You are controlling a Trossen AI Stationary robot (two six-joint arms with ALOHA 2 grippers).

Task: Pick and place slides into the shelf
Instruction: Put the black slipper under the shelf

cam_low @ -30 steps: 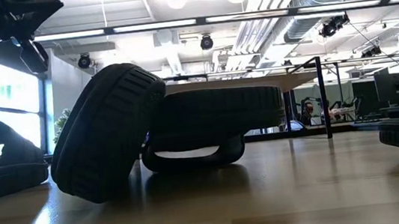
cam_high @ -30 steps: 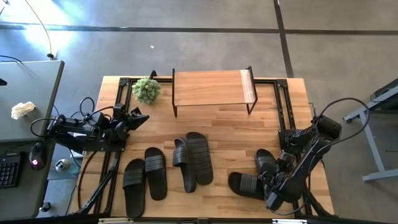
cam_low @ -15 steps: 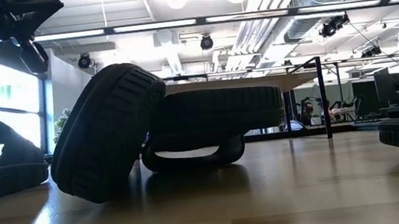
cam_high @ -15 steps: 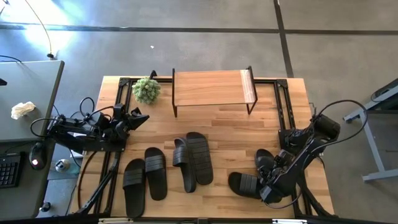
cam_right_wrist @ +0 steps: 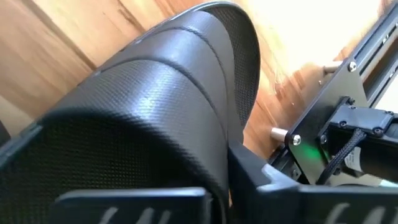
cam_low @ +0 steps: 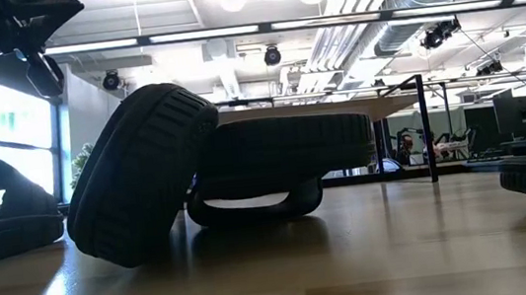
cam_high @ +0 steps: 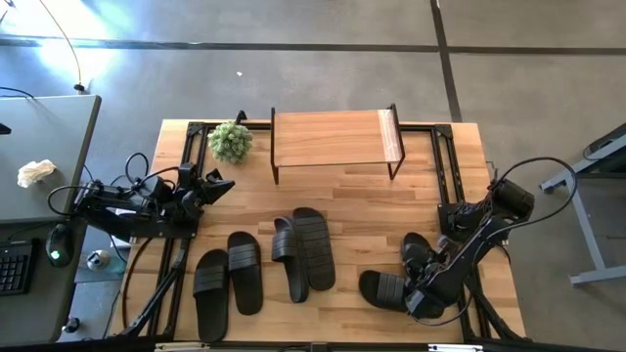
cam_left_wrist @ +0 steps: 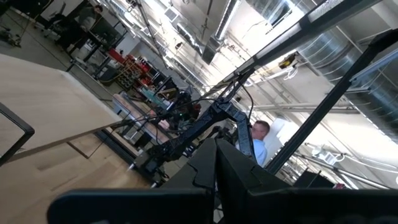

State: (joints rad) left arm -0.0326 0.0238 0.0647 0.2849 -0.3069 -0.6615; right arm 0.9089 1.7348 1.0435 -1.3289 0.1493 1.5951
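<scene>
The right gripper [cam_high: 423,293] has dropped a little, now over the rightmost pair of slides [cam_high: 391,289], apparently pressed against one strap [cam_right_wrist: 149,106].

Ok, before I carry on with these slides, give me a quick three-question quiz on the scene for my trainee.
1. How many slides lie on the table?
2. True or false: the shelf already has a slide on its top.
3. Which pincer is down at the rightmost pair of slides? A) left B) right C) neither

Key:
1. Six, in three pairs.
2. False; its plank top is bare.
3. B: the right pincer is at that pair, while the left pincer waits near the table's left edge.
</scene>
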